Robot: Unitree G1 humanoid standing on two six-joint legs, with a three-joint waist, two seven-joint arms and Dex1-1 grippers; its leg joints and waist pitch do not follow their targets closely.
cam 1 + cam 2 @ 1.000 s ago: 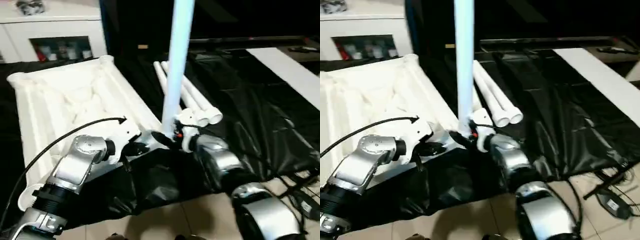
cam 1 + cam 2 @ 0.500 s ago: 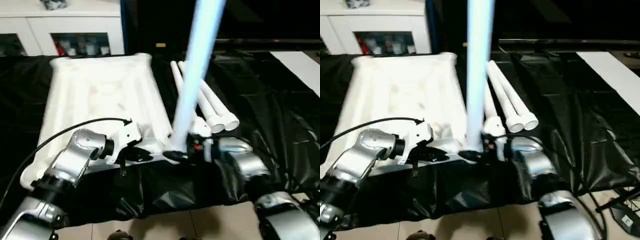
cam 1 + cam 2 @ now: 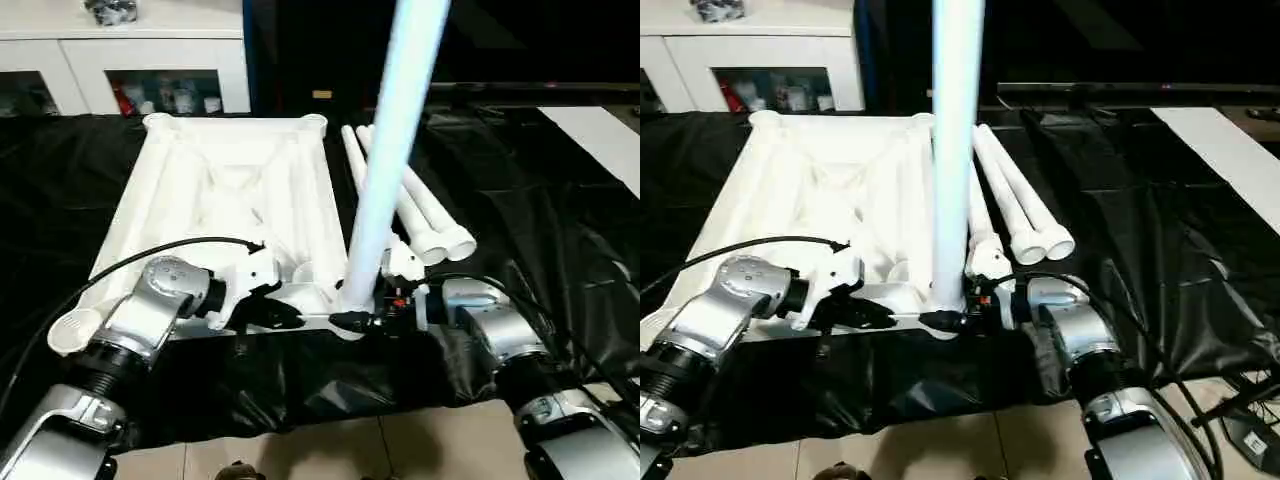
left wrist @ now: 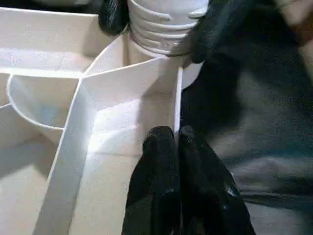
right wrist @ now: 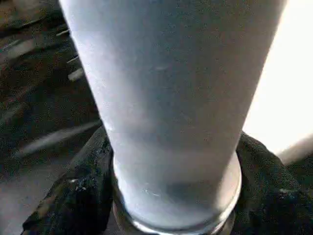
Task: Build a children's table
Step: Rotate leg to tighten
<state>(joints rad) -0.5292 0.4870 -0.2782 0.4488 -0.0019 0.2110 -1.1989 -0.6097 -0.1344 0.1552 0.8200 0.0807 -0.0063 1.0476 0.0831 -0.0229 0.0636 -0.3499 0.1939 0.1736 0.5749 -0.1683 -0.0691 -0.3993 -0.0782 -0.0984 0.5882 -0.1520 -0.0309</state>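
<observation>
Tabletop (image 3: 225, 190) lies upside down on the black-covered work table (image 3: 520, 200), with spare legs (image 3: 415, 205) just beside it. One leg (image 3: 395, 150) stands upright in the near corner socket (image 4: 161, 29), the right gripper (image 3: 352, 320) clamped round its base. The left gripper (image 4: 177, 147) pinches the tabletop's rim. If the leg tilts, its ribbed end could jam or pop out.

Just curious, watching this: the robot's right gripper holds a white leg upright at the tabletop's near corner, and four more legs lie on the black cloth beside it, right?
Not four. The left eye view shows three spare legs lying beside the tabletop. The right gripper does hold the upright leg at the near corner.
</observation>
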